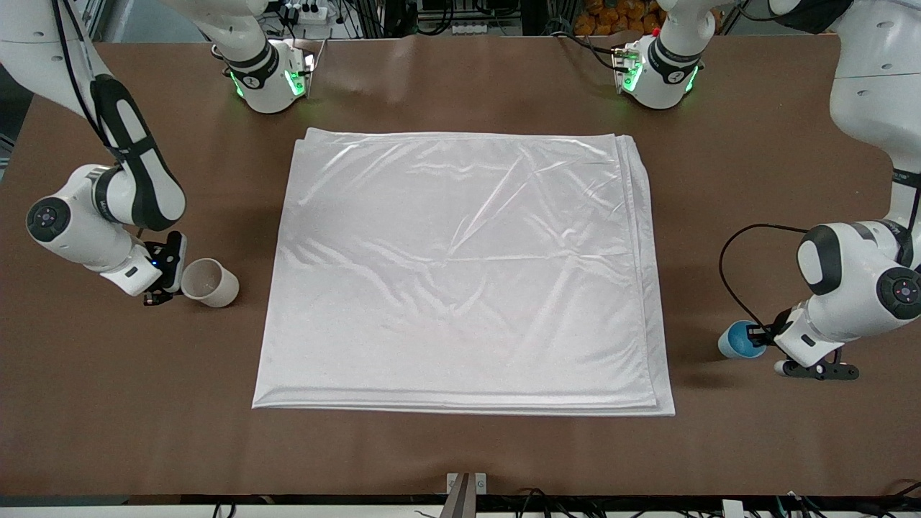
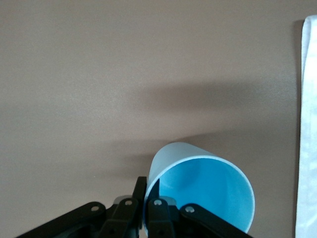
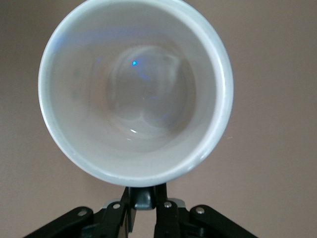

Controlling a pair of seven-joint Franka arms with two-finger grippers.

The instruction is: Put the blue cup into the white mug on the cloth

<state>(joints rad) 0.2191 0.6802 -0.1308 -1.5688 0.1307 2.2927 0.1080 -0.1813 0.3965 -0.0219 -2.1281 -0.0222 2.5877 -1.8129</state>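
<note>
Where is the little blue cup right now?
The blue cup is off the cloth, at the left arm's end of the table, gripped in the left hand.

Bright even overhead light, glare on cloth (image 1: 460, 273), soft shadows, sharp focus

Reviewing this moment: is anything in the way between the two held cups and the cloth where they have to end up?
Nothing visible. The left gripper holds the blue cup and the right gripper the white mug, each beside the cloth, with only bare table between.
</note>
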